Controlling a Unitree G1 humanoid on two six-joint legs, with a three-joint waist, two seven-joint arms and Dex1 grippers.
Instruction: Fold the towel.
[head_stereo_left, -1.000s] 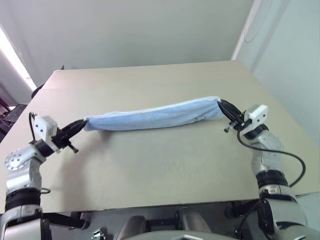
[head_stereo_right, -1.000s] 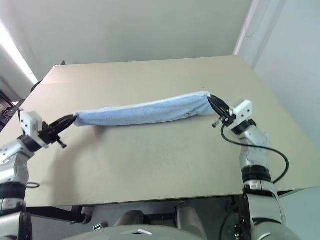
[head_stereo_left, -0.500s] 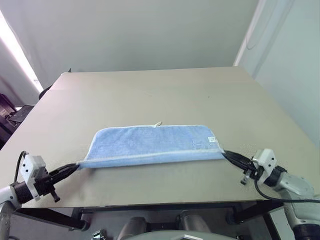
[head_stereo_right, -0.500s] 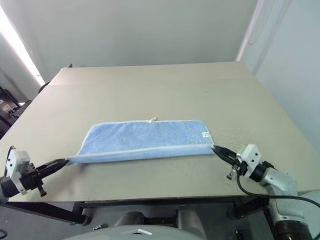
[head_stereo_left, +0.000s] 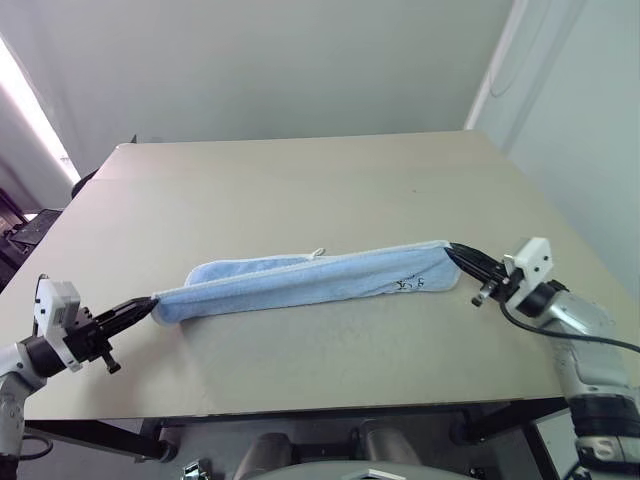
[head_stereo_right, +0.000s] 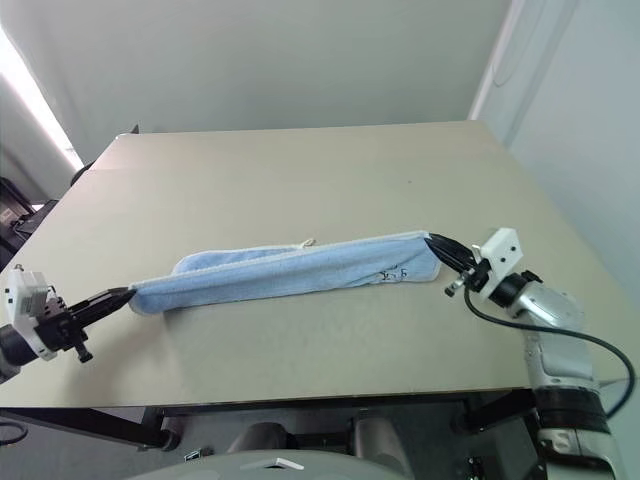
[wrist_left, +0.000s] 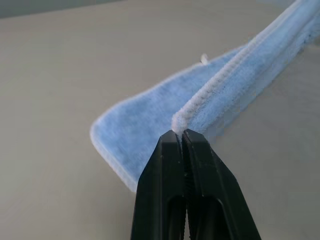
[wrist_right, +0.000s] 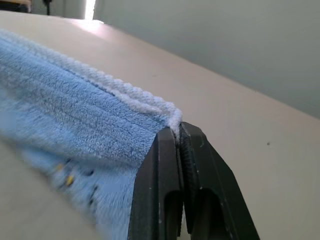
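Observation:
The light blue towel (head_stereo_left: 300, 282) stretches across the beige table (head_stereo_left: 300, 190) as a long narrow band. Its white-stitched near edge is held taut between both grippers. My left gripper (head_stereo_left: 150, 301) is shut on the towel's left corner, and the left wrist view shows the gripper (wrist_left: 181, 133) pinching the white edging. My right gripper (head_stereo_left: 456, 251) is shut on the right corner, also seen in the right wrist view as the gripper (wrist_right: 177, 129). A lower layer of the towel (wrist_left: 145, 120) lies flat on the table. A small dark mark (head_stereo_left: 405, 285) and a white loop (head_stereo_left: 318, 252) show.
The table's front edge (head_stereo_left: 330, 410) runs well below both grippers. Its left corner (head_stereo_left: 115, 160) borders dark equipment (head_stereo_left: 25, 225). A pale wall (head_stereo_left: 300, 60) stands behind the table. Bare tabletop extends beyond the towel toward the wall.
Half a second ago both grippers were low at the front edge and the towel lay wider and flatter. Both have since risen and moved away from that edge, drawing the towel into a narrow band.

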